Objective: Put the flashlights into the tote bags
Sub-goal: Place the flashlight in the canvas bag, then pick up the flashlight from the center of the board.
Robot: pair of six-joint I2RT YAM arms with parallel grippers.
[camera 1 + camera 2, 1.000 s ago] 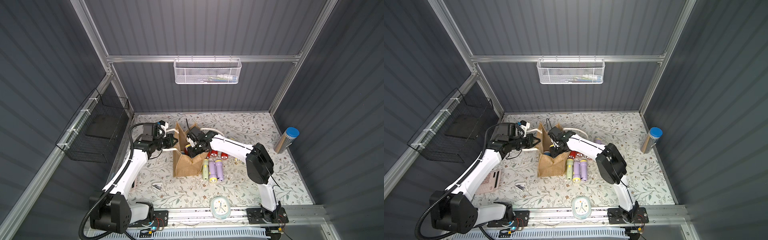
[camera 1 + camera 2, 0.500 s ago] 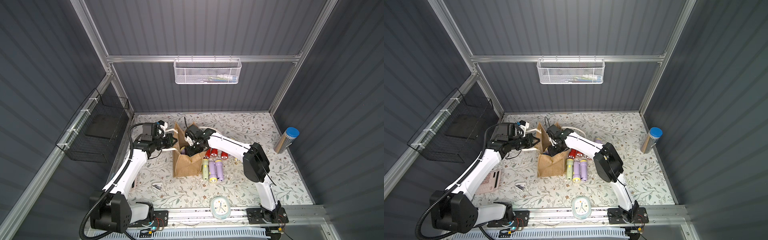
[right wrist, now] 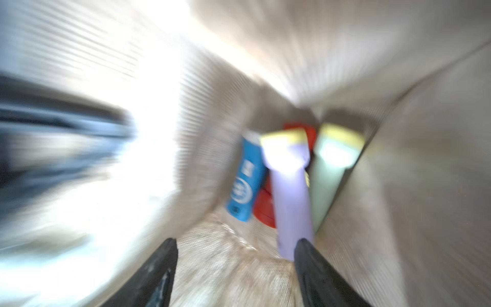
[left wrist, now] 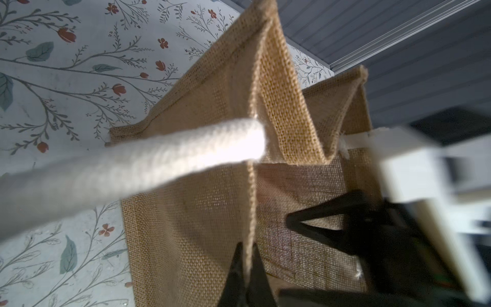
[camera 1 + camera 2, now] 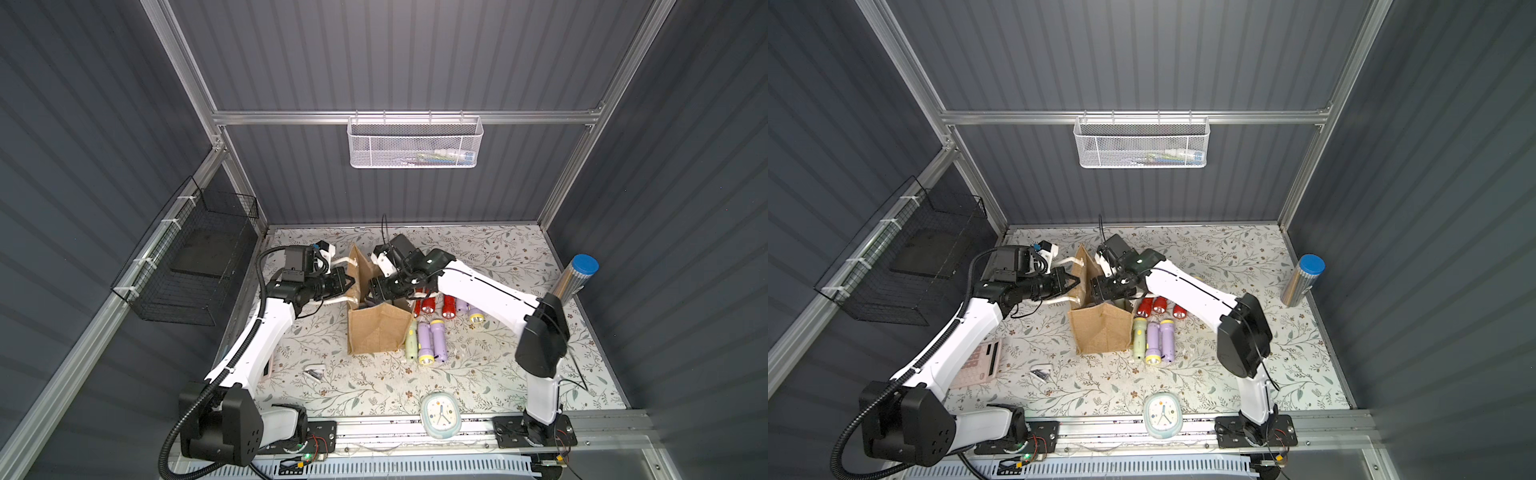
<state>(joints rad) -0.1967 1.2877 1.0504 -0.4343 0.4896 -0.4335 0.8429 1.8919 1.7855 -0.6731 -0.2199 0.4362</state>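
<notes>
Even light is falling on the floral tabletop (image 5: 498,374) in both top views, while the grey walls (image 5: 415,62) are lying dim. In the left wrist view the white rope handle (image 4: 132,164) is sitting out of focus against the lens. In the right wrist view motion blur is smearing the flashlights (image 3: 289,191) while white glare is burning out a wall of the burlap tote bag (image 3: 345,66).

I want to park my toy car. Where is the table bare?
Bare: between bag and clock; between right arm and can. Crowded: flashlights beside the bag; left hand and right hand at its mouth.
</notes>
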